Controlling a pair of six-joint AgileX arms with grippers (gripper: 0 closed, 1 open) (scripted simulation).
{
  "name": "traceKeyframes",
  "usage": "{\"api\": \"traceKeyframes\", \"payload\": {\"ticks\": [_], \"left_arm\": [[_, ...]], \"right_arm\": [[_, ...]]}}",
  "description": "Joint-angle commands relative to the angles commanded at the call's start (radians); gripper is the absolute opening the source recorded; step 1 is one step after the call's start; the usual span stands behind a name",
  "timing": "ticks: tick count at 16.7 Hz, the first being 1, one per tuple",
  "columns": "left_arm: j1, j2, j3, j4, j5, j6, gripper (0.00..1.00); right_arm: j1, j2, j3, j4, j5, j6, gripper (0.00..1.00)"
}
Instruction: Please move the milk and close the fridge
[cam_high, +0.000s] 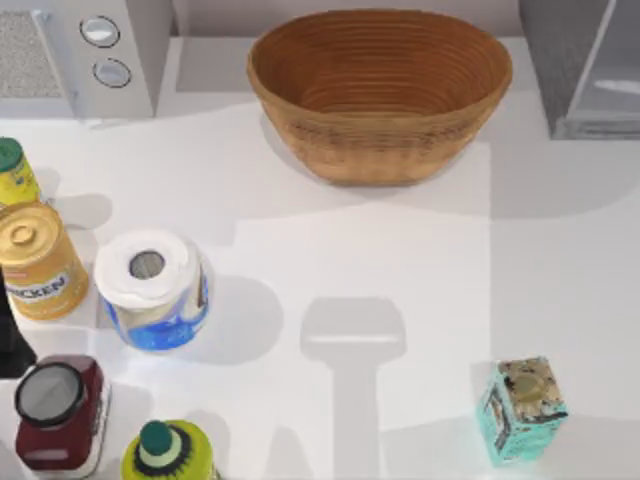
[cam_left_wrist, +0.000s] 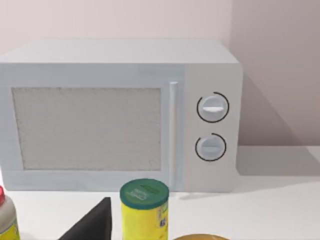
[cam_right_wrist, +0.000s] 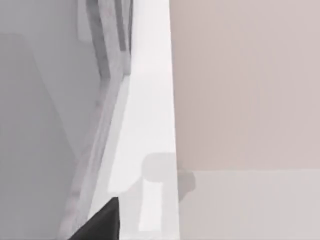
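With end effector states not discernible, the fridge door is standing ajar beside the basket, risking collision during closing.

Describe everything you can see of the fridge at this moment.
The fridge stands at the far right corner of the table in the top view, cut off by the picture's edge. It is a plain grey box, with a pale, glassy door panel angled away from the body, so the door looks open. It rests on the white table, right of the woven basket and apart from it. The right wrist view shows grey and pale panels up close, probably the same door edge.
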Motion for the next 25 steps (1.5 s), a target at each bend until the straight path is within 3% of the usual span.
{"api": "traceKeyframes", "payload": {"ticks": [10, 14, 21, 25], "left_arm": [[0.000, 0.000, 0.000, 0.000, 0.000, 0.000, 1.00], [0.000, 0.000, 0.000, 0.000, 0.000, 0.000, 1.00], [0.000, 0.000, 0.000, 0.000, 0.000, 0.000, 1.00], [0.000, 0.000, 0.000, 0.000, 0.000, 0.000, 1.00]], "right_arm": [[0.090, -0.025, -0.016, 0.064, 0.056, 0.077, 1.00], [0.311, -0.081, -0.061, 0.152, 0.212, 0.213, 1.00], [0.792, -0.179, -0.214, 0.306, 0.601, 0.526, 1.00], [0.930, -0.203, -0.281, 0.343, 0.733, 0.635, 1.00]]}}
